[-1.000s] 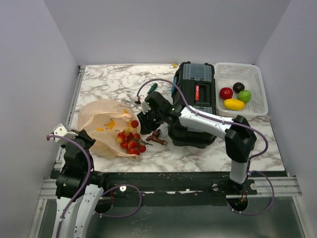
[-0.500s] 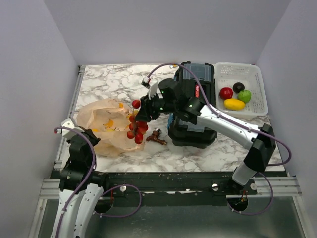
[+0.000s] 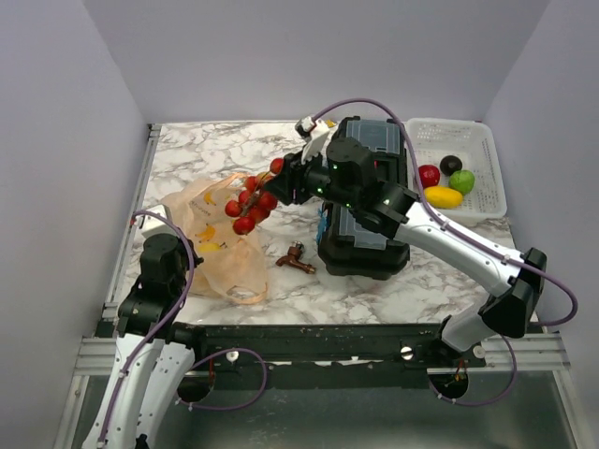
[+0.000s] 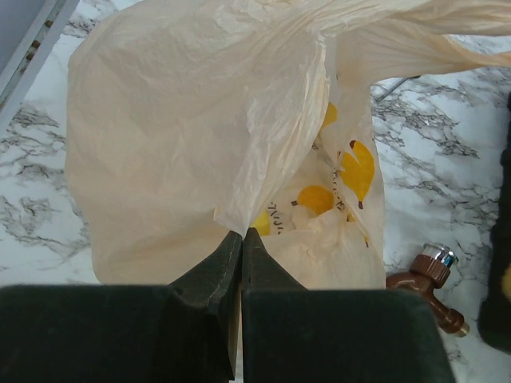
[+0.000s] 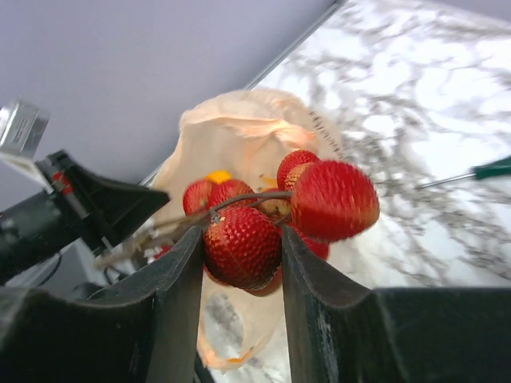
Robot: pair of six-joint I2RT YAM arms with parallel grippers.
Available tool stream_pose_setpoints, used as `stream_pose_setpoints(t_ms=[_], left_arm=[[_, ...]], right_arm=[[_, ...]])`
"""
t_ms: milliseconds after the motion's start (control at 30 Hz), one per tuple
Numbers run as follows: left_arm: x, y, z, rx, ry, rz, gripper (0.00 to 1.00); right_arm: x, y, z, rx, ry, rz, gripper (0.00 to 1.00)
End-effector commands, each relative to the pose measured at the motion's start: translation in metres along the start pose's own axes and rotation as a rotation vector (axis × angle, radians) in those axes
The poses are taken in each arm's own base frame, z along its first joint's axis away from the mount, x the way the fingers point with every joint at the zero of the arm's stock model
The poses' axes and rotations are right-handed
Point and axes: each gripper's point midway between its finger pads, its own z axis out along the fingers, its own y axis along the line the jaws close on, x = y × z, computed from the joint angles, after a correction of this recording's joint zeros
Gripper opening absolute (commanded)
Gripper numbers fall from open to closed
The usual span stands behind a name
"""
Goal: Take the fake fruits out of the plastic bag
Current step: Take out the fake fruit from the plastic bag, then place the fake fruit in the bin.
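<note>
My right gripper point(image 3: 280, 181) point(image 5: 242, 249) is shut on one berry of the cluster of small red berries point(image 3: 250, 206) point(image 5: 242, 243), which hangs in the air above the plastic bag's far right edge. The peach-orange plastic bag point(image 3: 213, 238) point(image 4: 192, 136) lies at the table's front left. My left gripper point(image 3: 190, 254) point(image 4: 242, 236) is shut on a fold of its film. Orange-yellow fruit pictures are printed on the bag. A red ball point(image 3: 428, 175), dark ball point(image 3: 451, 165), green ball point(image 3: 461, 181) and yellow oval point(image 3: 442, 196) lie in the white basket point(image 3: 493, 180).
A black toolbox point(image 3: 367, 201) stands right of the bag, under my right arm. A brown metal tap point(image 3: 296, 261) point(image 4: 427, 279) lies on the marble between bag and toolbox. A green-handled screwdriver point(image 5: 495, 167) lies farther back. Walls enclose the table on three sides.
My right gripper has lifted the berry cluster up out of the bag's mouth. My left gripper, still gripping the bag, has shifted slightly to the right.
</note>
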Motion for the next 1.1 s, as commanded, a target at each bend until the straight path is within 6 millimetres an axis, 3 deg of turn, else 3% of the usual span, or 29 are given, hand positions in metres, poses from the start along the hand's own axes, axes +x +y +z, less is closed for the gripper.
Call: stream_pose_setpoints(t_ms=[0, 133, 300, 433, 667, 900, 1067], left_arm=[[0.001, -0.011, 0.002, 0.071, -0.004, 0.023, 0.0], [0.008, -0.015, 0.007, 0.078, 0.043, 0.034, 0.0], [0.009, -0.015, 0.009, 0.072, 0.053, 0.037, 0.0], [0.008, -0.017, 0.008, 0.085, 0.048, 0.036, 0.0], [0.011, -0.017, 0.01, 0.084, 0.065, 0.042, 0.0], [0.01, -0.019, 0.009, 0.094, 0.056, 0.039, 0.0], [0.01, -0.019, 0.009, 0.095, 0.055, 0.038, 0.0]], right_arm=[[-0.059, -0.031, -0.04, 0.242, -0.213, -0.027, 0.01], [-0.078, -0.072, -0.068, 0.509, -0.28, -0.04, 0.01], [-0.098, -0.098, -0.104, 0.707, -0.355, -0.084, 0.01], [-0.119, -0.135, -0.136, 0.91, -0.419, -0.084, 0.01], [-0.142, -0.193, -0.194, 1.067, -0.548, 0.037, 0.01], [-0.127, -0.273, -0.267, 1.339, -0.628, 0.142, 0.01], [-0.091, -0.347, -0.304, 1.457, -0.61, 0.259, 0.01]])
